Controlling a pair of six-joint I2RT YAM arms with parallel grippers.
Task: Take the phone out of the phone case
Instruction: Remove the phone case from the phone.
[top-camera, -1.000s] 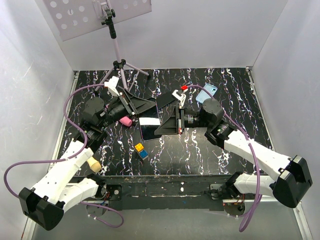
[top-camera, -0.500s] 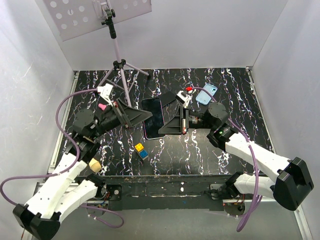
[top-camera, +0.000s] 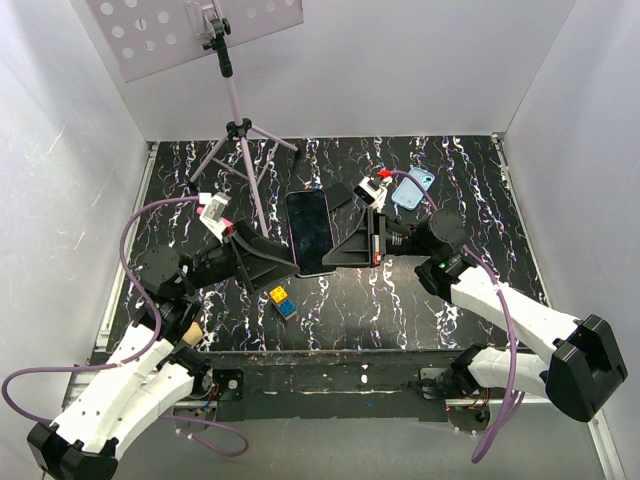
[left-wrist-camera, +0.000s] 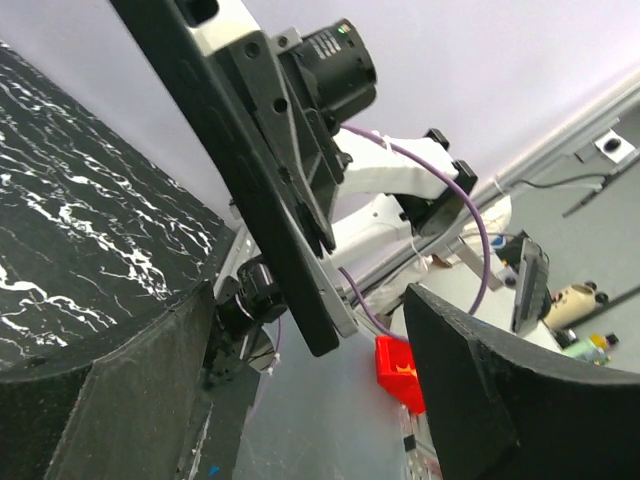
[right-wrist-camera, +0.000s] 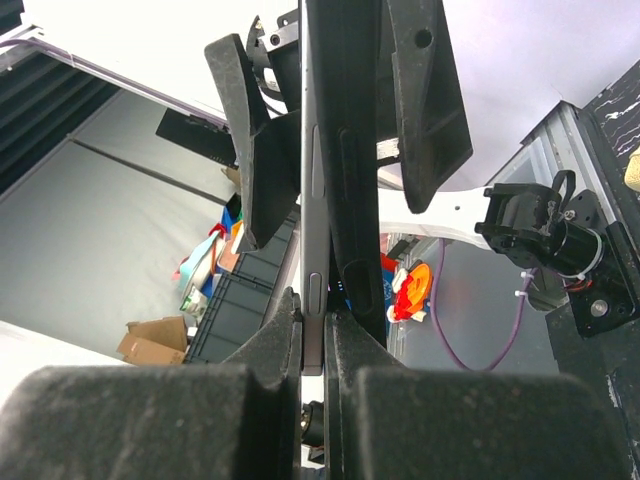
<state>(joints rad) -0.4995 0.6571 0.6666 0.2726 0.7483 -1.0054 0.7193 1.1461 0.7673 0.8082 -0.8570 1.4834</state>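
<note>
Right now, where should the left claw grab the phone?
Grip the phone by its left long edge, coming from the left, one finger on each flat face. It is a thin slab, and the right gripper pinches the opposite edge; the left gripper stands open there.

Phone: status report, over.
Right hand shut on the phone, pinching its edge. Left hand open alongside. Phone case empty on the table, far right. Nothing in the way.

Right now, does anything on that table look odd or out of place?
Only the phone: it hangs above the table, pinched at one edge by the right pincer, while its light blue case lies apart near the back.
</note>
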